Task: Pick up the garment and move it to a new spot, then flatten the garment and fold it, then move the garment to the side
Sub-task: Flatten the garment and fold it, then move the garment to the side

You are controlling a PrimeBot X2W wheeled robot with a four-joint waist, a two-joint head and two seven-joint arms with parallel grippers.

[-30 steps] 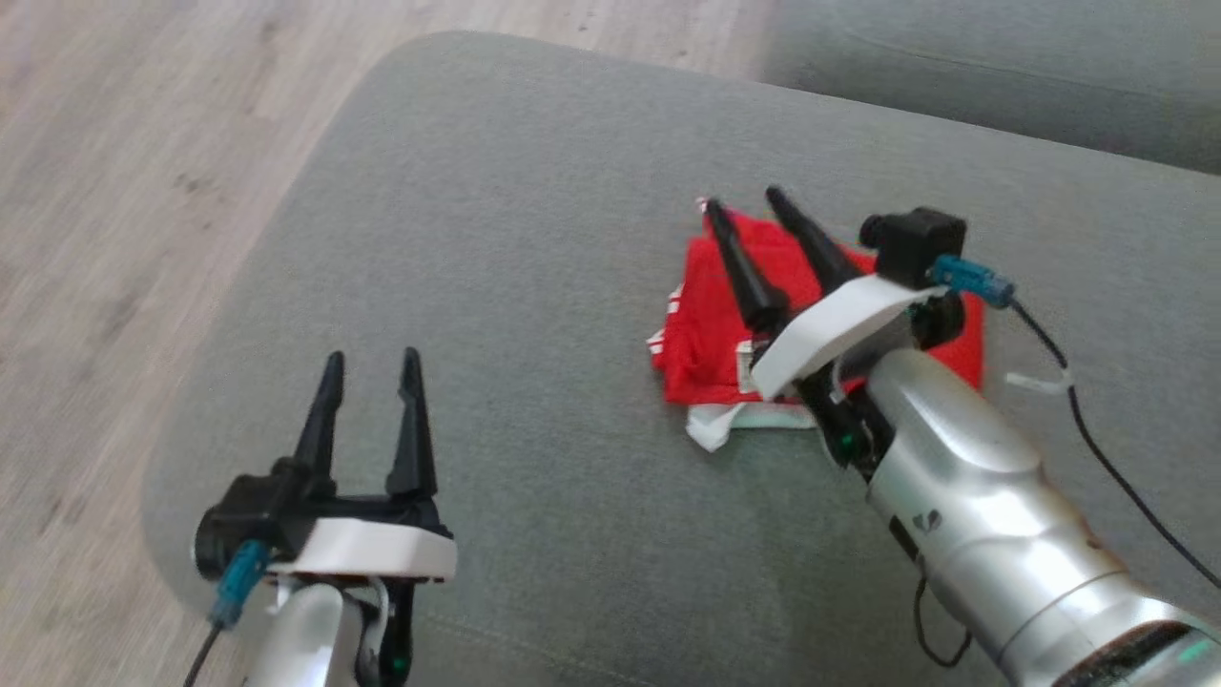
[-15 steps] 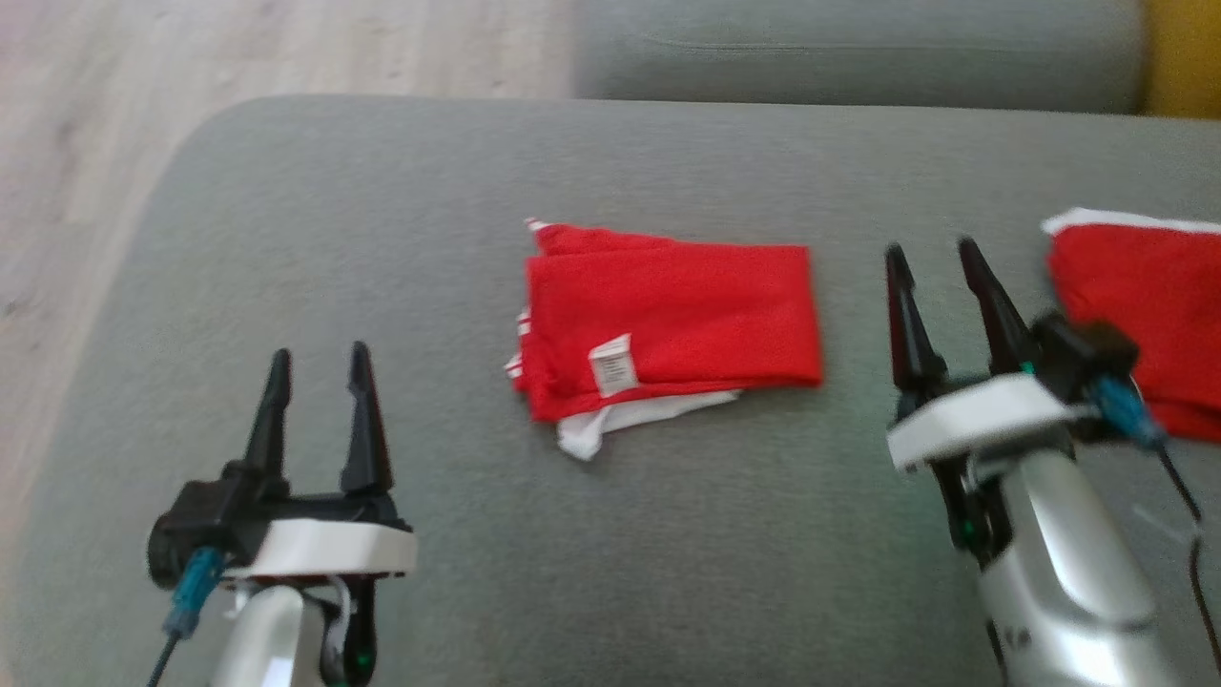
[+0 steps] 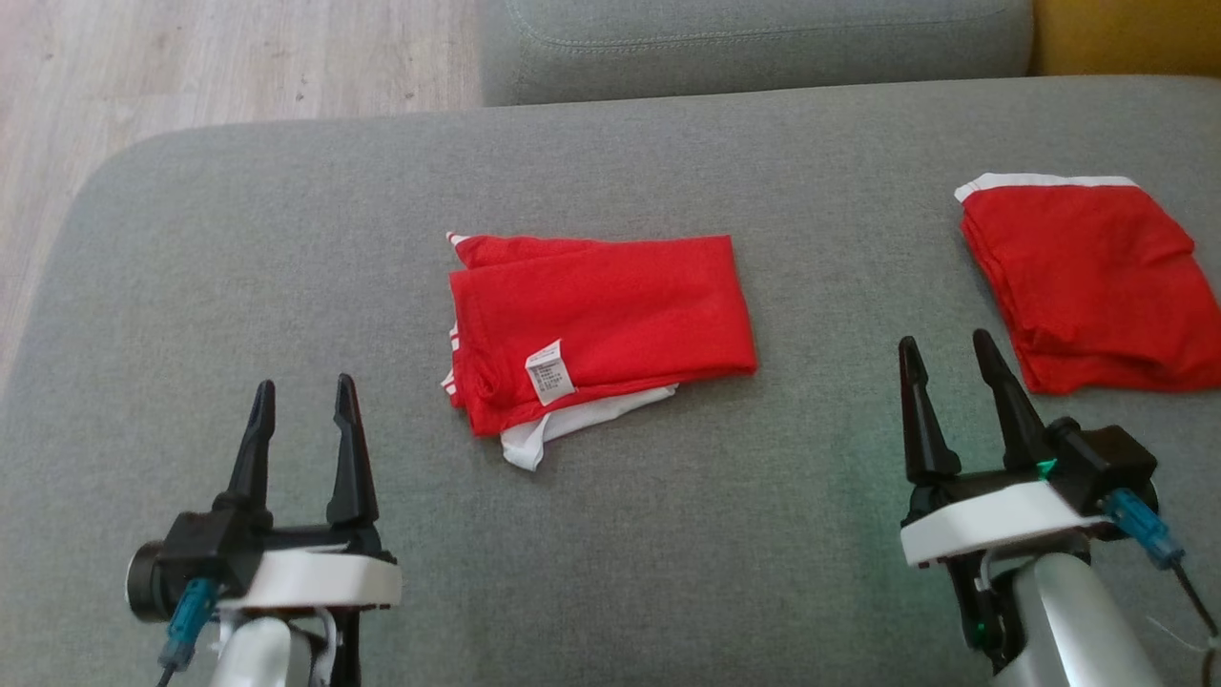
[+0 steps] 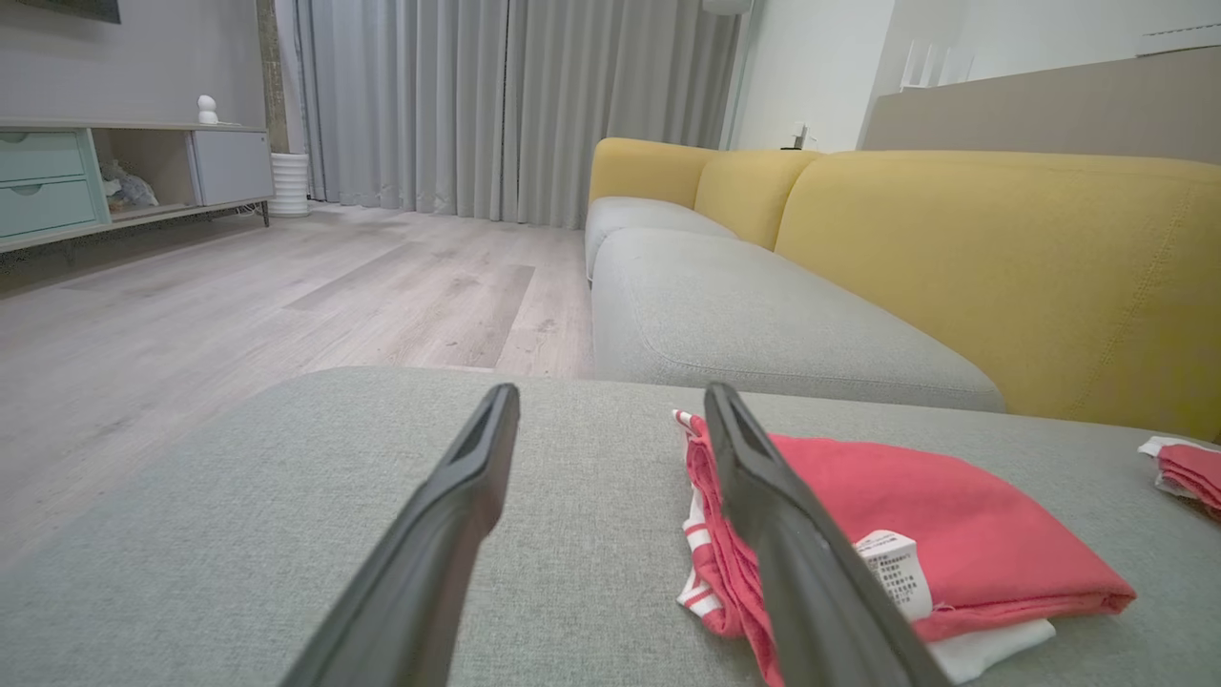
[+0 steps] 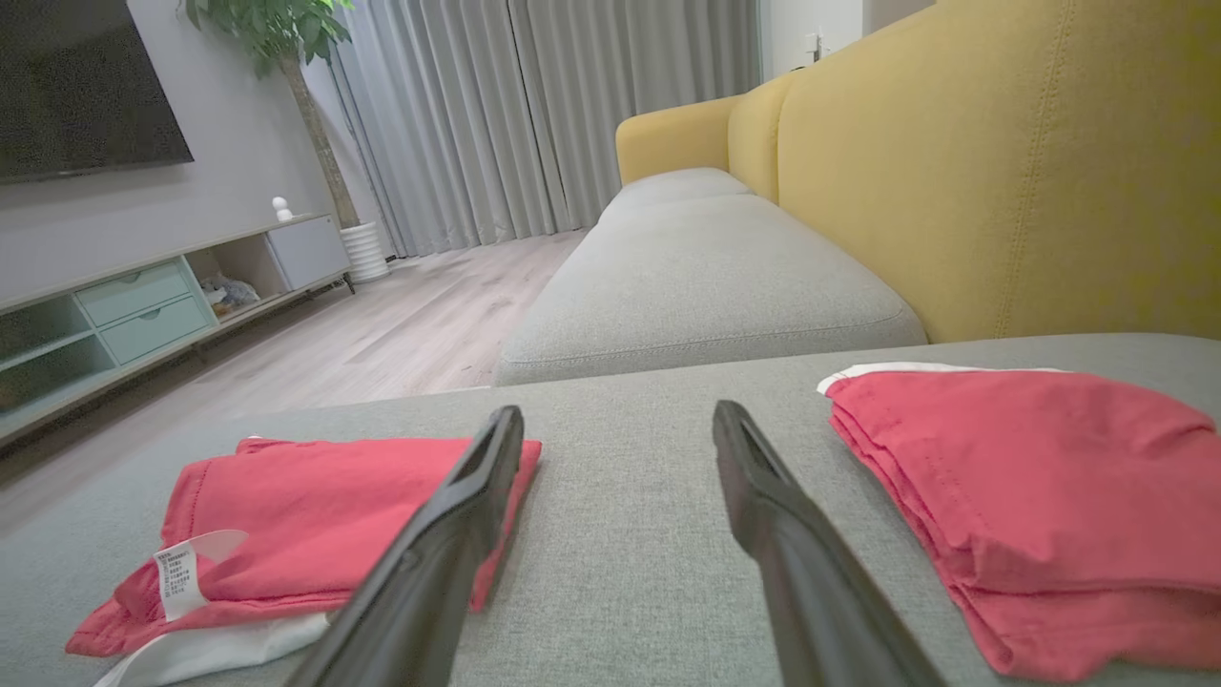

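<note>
The grey seat cushion spreads under me across most of the head view. A wooden floor lies off at 10 o'clock and another grey cushion sits at 12. In the left wrist view a yellow backrest rises behind the seat.

The folded red garment lies flat near the middle of the cushion, its long side running from 9 to 3 o'clock. A white layer peeks out from under its near edge. From my left gripper it sits at about 1 o'clock, and from my right gripper at about 10 o'clock. It is well apart from both.

A second red garment, also folded and with a white edge along its far side, lies at about 1 o'clock from my right gripper. It is near that gripper but not touching.

Both my grippers hang low over the cushion at 7 and 5 o'clock in the head view, fingers pointing toward 12. On each the fingers are spread, with bare cushion showing in the gap, and neither pair grips anything.

A small white care label lies on top of the middle garment, near its left end.
</note>
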